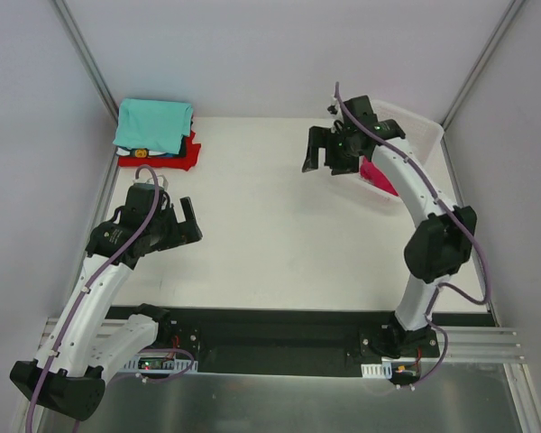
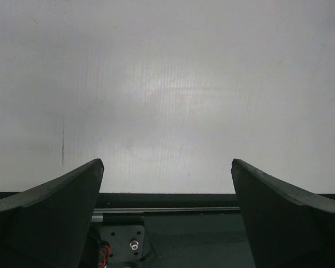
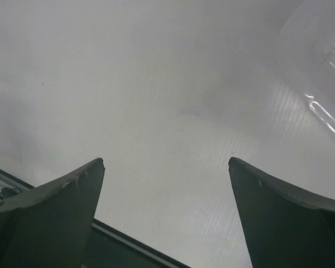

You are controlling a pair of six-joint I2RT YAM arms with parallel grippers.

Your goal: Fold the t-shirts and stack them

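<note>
As things stand, right end effector (image 1: pixel 327 161): fingers apart, holding nothing, hanging just beside the basket (image 1: pixel 424 126) at the far right.
Left end effector (image 1: pixel 176 225): fingers apart, empty, over bare counter (image 1: pixel 270 234).
Pink t-shirt (image 1: pixel 379 176): bunched in the basket, partly hidden by my right arm.
Folded stack (image 1: pixel 155 131): teal on top, red beneath, far left corner.
Next move, I judge: reach in, pinch cloth only, lift clear of the rim, spread it flat mid-counter.
Risk: catching the basket wall and dragging it.

No readable text, labels, brands or numbers; small print on stacked t-shirts (image 1: pixel 153 124) illegible.
</note>
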